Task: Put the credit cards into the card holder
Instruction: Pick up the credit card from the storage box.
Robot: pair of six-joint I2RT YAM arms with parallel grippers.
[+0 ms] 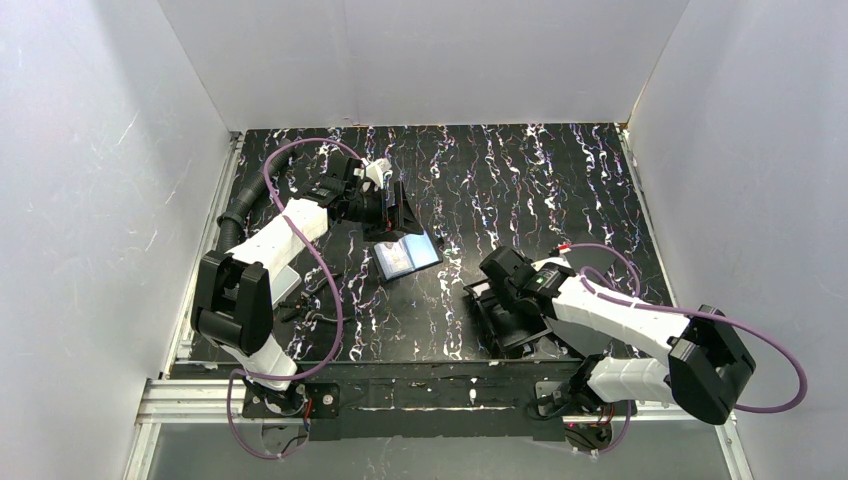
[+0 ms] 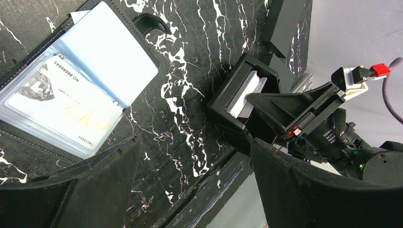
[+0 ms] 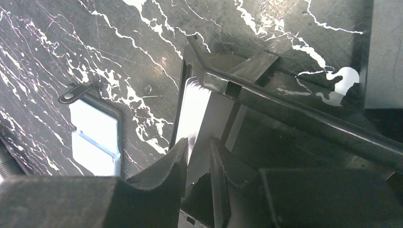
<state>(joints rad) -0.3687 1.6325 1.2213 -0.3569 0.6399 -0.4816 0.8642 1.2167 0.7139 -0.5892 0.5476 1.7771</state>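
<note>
Bright even light; glare whitens the card holder (image 2: 109, 52); near edges blurred.

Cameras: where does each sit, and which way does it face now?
Top external: above and behind, looking down on the table; left arm and right arm show.
Left wrist: on the left arm, looking past its open left hand at the card holder.
Right wrist: looking past the right hand, fingers straddling cards in the tray.
Shared: all three see the card holder.
</note>
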